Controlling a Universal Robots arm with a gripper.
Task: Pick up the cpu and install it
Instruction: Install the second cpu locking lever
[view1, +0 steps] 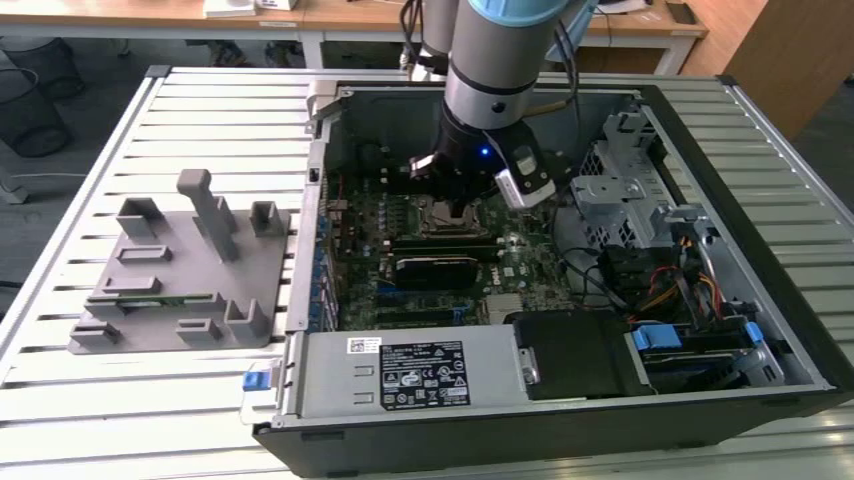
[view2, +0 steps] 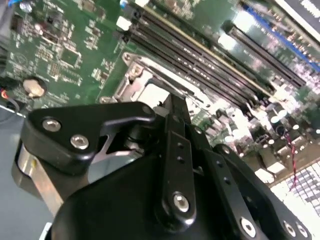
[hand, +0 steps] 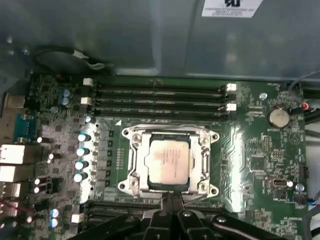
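The cpu, a pale silver square, lies flat inside the metal socket frame on the green motherboard. My gripper hovers just off one edge of the socket, its black fingers together with nothing between them. A corner of the cpu peeks out past the fingertips in the second wrist view. In the exterior view the gripper hangs straight down into the open computer case, right over the socket.
A grey plastic fixture block stands on the slatted table at the exterior view's left. Memory slots run beside the socket. A drive cage, cables and the power supply crowd the case.
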